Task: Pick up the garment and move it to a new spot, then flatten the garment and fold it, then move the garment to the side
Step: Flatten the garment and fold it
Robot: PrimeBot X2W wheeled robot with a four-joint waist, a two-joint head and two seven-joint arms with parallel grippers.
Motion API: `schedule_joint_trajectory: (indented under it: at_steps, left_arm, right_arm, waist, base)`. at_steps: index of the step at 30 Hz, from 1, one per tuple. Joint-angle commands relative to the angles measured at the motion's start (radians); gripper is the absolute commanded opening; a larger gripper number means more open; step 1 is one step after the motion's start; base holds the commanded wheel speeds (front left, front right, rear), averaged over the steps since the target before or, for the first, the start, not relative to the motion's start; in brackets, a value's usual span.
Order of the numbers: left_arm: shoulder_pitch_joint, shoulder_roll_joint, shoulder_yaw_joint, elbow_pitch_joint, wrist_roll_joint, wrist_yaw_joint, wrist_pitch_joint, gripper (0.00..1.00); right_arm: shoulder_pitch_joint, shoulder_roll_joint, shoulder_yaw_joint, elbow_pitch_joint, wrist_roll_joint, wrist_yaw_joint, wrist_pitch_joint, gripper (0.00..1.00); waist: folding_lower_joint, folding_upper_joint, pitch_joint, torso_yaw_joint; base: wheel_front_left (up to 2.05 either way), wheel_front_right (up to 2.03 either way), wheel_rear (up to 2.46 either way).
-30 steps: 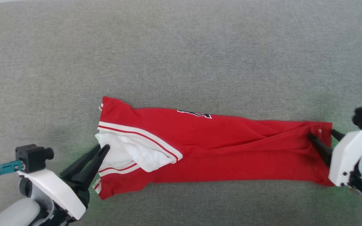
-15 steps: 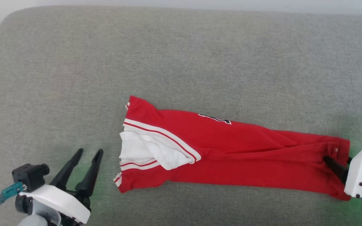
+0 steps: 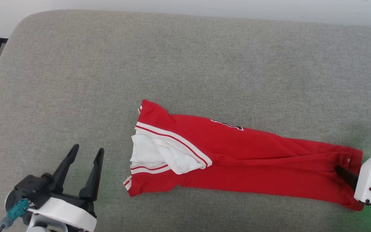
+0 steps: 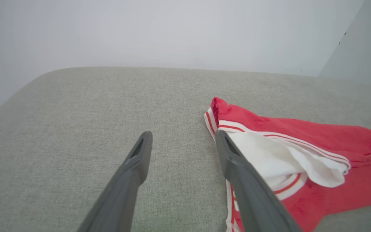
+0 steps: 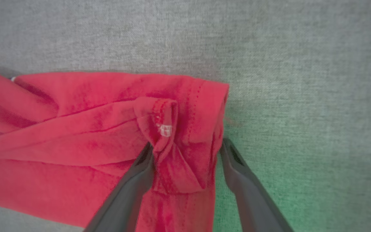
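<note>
1. The garment is lying as a long folded strip across the grey cushion, with its white sleeve at the robot's left end and its hem at the right.
2. Being soft, light jersey cloth, it is likely going to sag and slide apart if lifted by one point; taking both ends, through all layers, is looking safest.
3. The left gripper is hovering with fingers spread wide, holding nothing, near the sleeve end but apart from it.
4. The right gripper is standing spread astride a bunched fold of hem, one finger lying on the cloth, the other just off its edge, pinching nothing.
</note>
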Motion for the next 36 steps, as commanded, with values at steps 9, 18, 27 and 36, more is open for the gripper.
schedule_joint_trajectory:
  at_steps: [9,18,27,36]
  left_arm:
    - [0.029,-0.017,0.044,-0.074,0.036,0.002,-0.005,1.0]
    - [0.03,0.001,0.054,-0.079,0.05,0.002,-0.005,1.0]
    - [0.018,0.024,0.064,-0.082,0.045,0.002,-0.005,1.0]
    - [0.036,-0.004,0.094,-0.066,0.032,0.002,-0.005,1.0]
  right_arm:
    - [-0.021,0.034,-0.026,0.034,-0.016,-0.002,-0.025,0.0]
    - [-0.078,0.016,-0.146,-0.003,-0.001,-0.002,-0.088,0.0]
    - [-0.083,-0.075,-0.339,-0.001,-0.069,-0.001,-0.156,0.0]
    - [-0.062,-0.07,-0.393,-0.042,-0.089,-0.001,-0.179,0.0]
  waist:
    - [0.0,-0.0001,0.0,-0.025]
    - [0.0,-0.0001,0.021,-0.08]
    - [0.0,-0.0001,0.022,-0.112]
    - [0.0,-0.0001,0.001,-0.12]
  base:
    - [0.0,0.0,0.0]
    - [0.0,0.0,0.0]
    - [0.0,0.0,0.0]
    - [0.0,0.0,0.0]
